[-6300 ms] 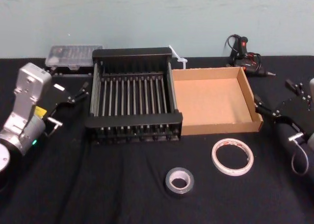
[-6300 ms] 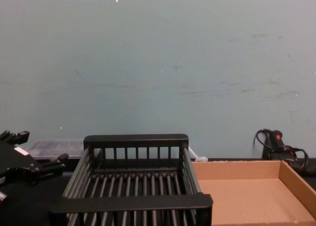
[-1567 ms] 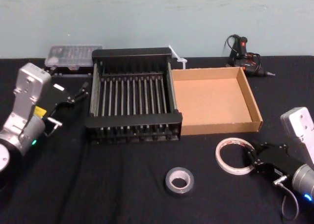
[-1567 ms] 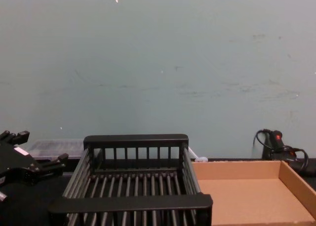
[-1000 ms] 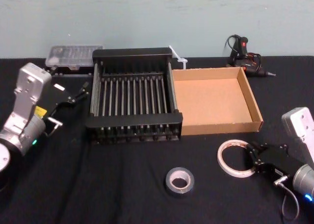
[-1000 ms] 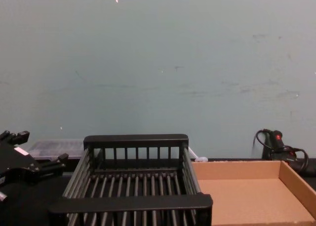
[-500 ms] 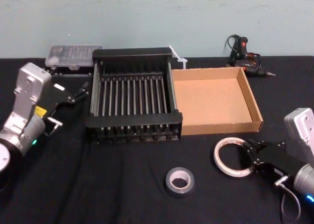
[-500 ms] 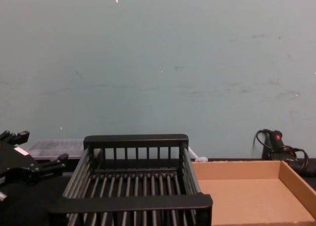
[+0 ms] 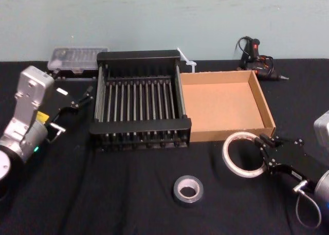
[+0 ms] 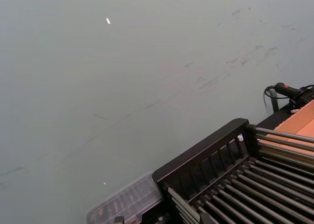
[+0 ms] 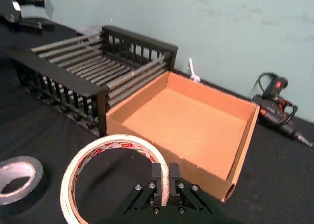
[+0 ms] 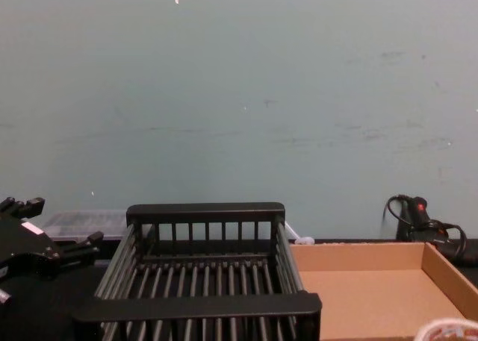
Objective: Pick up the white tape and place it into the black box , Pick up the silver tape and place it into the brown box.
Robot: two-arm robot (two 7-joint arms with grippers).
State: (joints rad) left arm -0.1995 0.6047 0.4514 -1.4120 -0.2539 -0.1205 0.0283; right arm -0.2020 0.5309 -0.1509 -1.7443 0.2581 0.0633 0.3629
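Now clamped edgewise in the right gripper [image 11: 164,177], fingers narrow on the white tape [image 9: 241,155]; black box [image 9: 139,56] well leftward, across the brown box [image 9: 267,111].

A plain grey-green wall [image 10: 147,62] takes up most of the left wrist view, marked with faint scuffs and a small pale fleck. Against it stands the black box [image 10: 221,180], its thick rim bar above short upright slats, with long parallel bars running across its floor. Touching its far side is a strip of the brown box [image 10: 297,128]. Beyond that lies a dark corded tool [image 10: 289,91], possibly a glue gun. Beside the black box sits a clear lidded case [image 10: 125,204].
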